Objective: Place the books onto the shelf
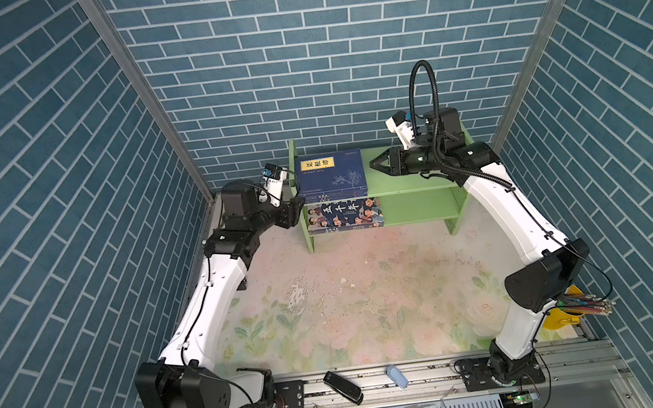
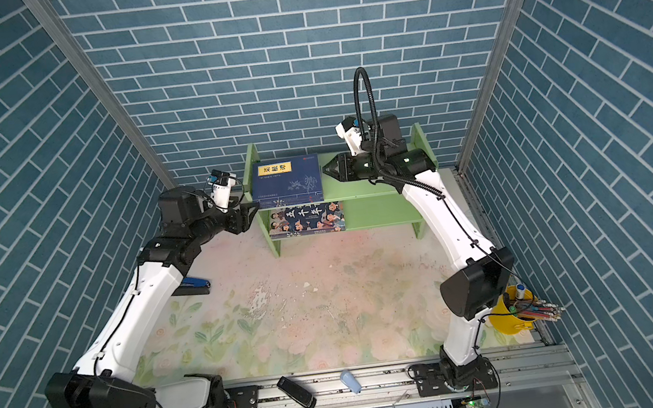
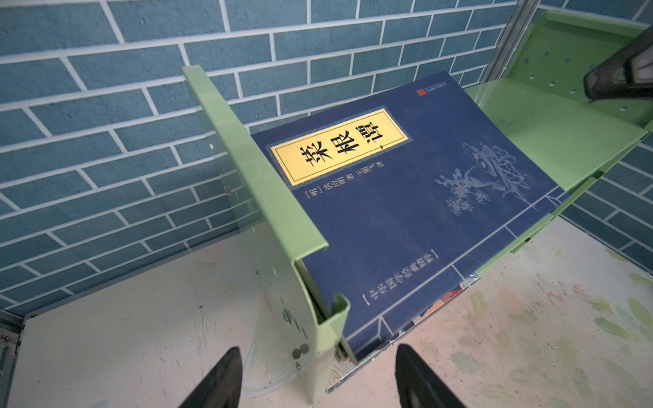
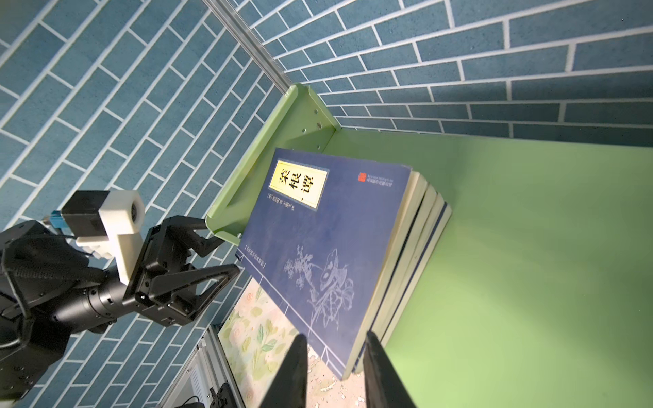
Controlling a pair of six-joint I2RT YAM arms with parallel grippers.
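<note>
The light green shelf point(image 1: 410, 178) point(image 2: 364, 186) stands against the back wall. A stack of navy books point(image 1: 331, 173) point(image 2: 286, 176) point(image 4: 328, 247) with a yellow label lies flat on the left of its top tier. The cartoon book point(image 1: 345, 215) point(image 2: 307, 219) lies on the lower tier beneath. My left gripper point(image 1: 300, 204) point(image 3: 316, 353) is open, its fingers either side of the shelf's left side panel point(image 3: 311, 335) at the front, apart from it. My right gripper point(image 1: 372, 163) point(image 4: 335, 339) hovers over the top tier just right of the stack, fingers narrowly apart, nothing between them.
A yellow cup of pens point(image 1: 559, 318) point(image 2: 509, 314) stands at the front right beside the right arm. On the front rail lie a black stapler point(image 1: 342, 387) and a pale blue piece point(image 1: 396, 375). A blue stapler point(image 2: 194, 287) lies under the left arm. Brick walls close in on three sides.
</note>
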